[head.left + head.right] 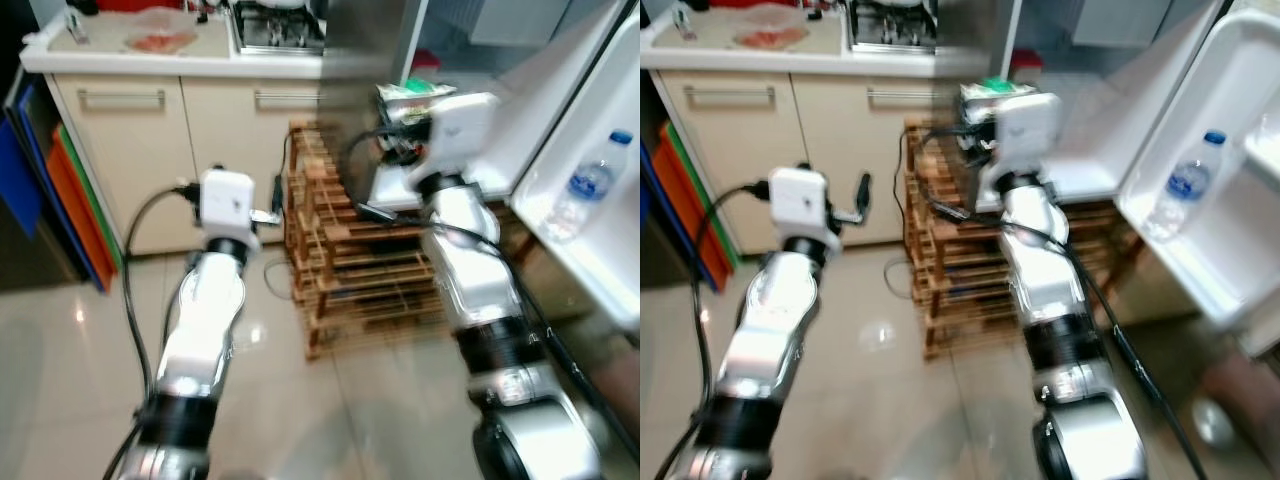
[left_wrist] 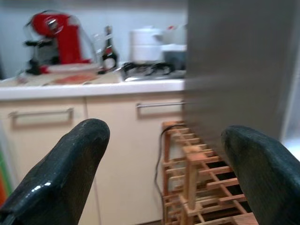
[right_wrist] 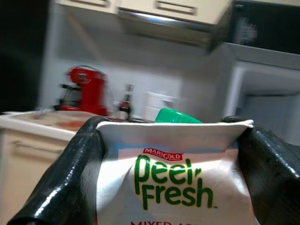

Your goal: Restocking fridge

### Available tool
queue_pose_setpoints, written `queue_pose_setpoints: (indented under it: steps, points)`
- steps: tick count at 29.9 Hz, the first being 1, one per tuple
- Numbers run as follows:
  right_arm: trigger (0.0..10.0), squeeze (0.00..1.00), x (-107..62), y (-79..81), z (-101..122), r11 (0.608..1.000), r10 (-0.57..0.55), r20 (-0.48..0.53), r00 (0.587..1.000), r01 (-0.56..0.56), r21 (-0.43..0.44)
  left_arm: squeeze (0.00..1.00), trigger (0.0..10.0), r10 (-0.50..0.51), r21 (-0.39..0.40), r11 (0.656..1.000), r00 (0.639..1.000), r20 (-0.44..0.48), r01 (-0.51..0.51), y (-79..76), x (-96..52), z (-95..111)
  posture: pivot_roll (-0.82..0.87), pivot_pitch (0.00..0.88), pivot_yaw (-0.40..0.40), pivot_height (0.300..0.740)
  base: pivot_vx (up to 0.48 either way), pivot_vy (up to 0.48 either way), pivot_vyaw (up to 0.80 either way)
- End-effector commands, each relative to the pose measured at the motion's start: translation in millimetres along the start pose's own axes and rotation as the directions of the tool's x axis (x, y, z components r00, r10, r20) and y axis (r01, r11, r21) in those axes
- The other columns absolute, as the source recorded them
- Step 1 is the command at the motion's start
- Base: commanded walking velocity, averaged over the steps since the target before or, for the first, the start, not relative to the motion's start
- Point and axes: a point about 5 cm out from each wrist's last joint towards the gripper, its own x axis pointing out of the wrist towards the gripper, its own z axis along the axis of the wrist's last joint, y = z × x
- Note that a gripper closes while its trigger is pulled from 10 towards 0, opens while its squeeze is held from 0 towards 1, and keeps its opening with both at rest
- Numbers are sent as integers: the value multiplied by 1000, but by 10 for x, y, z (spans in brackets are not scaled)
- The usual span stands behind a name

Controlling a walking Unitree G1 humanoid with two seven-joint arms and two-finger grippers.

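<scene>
A kitchen with pale glossy floor tiles (image 1: 60,340) holds a wooden slatted rack (image 1: 350,260) standing against cream cabinets (image 1: 180,140), and this rack serves as the landmark. Above and behind the rack runs the white surface (image 1: 150,60), carrying a red coffee machine (image 2: 58,37), a dark bottle (image 2: 109,49) and a white pot (image 2: 145,44) near the stove (image 1: 280,30). To the rack's right the open fridge (image 1: 470,60) shows its white interior, and farther right the fridge door (image 1: 600,210) swings out with a water bottle (image 1: 585,185) standing in its shelf. The right pincer (image 3: 168,140) is raised above the rack's top, in front of the fridge opening, its two black fingers (image 3: 70,183) closed against both sides of a juice carton (image 3: 173,178) printed "Peel Fresh" with a green cap; the carton (image 1: 990,92) sits upright in the grip, just at the fridge's edge. The left pincer (image 2: 164,159) is held out to the left of the rack, level with the cabinet fronts, its fingers (image 2: 65,178) spread wide apart with nothing between them. A black cable (image 1: 272,275) trails on the floor beside the rack's left foot. The head views are blurred.
</scene>
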Motion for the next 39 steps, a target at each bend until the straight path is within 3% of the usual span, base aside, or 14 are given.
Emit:
queue_pose_setpoints:
  steps: [1, 6, 12, 17, 20, 21, 22, 25, 26, 27, 29, 31, 33, 39]
  points:
    - [10000, 0, -48, -115, -24, 1000, -26, -16, 1000, 26, -9, 0, 10000, -20, -14, 1000, 1000, -7, 20, -94, 25, 7, 60, 0, -61, 740, 0, 0, 625]
    - [10000, 0, -137, -84, -142, 1000, -21, -79, 997, 23, 21, 0, 10000, -34, 9, 999, 999, -11, 34, -112, 26, -5, 57, 0, -55, 740, 0, 0, 329]
    - [10000, 0, -282, -210, -311, 996, -71, -162, 984, 80, 48, 0, 10000, -53, -17, 998, 998, -28, 53, 1, -18, -68, 50, 0, -48, 740, 0, 0, 0]
    - [10000, 0, -559, -390, -441, 988, -153, -218, 964, 157, 2, 0, 10000, -75, -60, 996, 995, -72, 71, 86, -158, -176, 39, 0, -43, 740, 0, 0, 0]
    - [10000, 0, -878, -481, -561, 986, -168, -276, 946, 164, -38, 0, 10000, -85, -57, 995, 986, -147, 77, 154, -335, -359, 36, 0, -44, 740, 0, 0, 0]
    - [10000, 0, -878, -481, -561, 986, -168, -276, 946, 164, -38, 0, 10000, -85, -57, 995, 986, -147, 77, 154, -335, -359, 36, 0, -44, 740, 0, 0, 0]
    - [10000, 0, -1148, -534, -652, 987, -157, -325, 932, 144, -64, 0, 10000, -115, -45, 993, 975, -190, 108, 187, -461, -484, 33, 0, -43, 740, 0, 0, 0]
    - [10000, 0, -1681, -664, -807, 990, -142, -430, 892, 117, -85, 0, 10000, -232, -52, 973, 935, -267, 226, 164, -693, -687, 28, 0, -43, 740, 0, 0, 0]
    - [10000, 0, -1681, -664, -807, 990, -142, -430, 892, 117, -85, 0, 10000, -232, -52, 973, 935, -267, 226, 164, -693, -687, 28, 0, -43, 740, 0, 0, 0]
    - [10000, 0, -1886, -751, -873, 986, -168, -482, 860, 140, -93, 0, 10000, -260, -26, 965, 933, -248, 262, 147, -750, -683, 26, 0, -44, 740, 0, 0, 0]
    - [10000, 0, -2017, -806, -911, 982, -187, -518, 835, 161, -95, 0, 10000, -276, -40, 961, 934, -227, 274, 124, -751, -649, 16, 0, -41, 740, 0, 0, 0]
    - [10000, 0, -2022, -826, -912, 979, -202, -524, 828, 180, -93, 0, 10000, -256, -62, 967, 952, -170, 249, 116, -671, -548, 4, 0, -35, 740, 157, 0, 0]
    - [10000, 0, -1885, -811, -870, 977, -211, -494, 844, 193, -88, 0, 10000, -216, -48, 976, 969, -118, 212, 88, -539, -435, -3, 0, -34, 740, 480, 0, 0]
    - [10000, 0, -1722, -768, -817, 980, -198, -456, 867, 184, -75, 0, 10000, -220, -70, 974, 972, -79, 215, 14, -453, -334, -6, 0, -33, 740, 480, 0, 0]
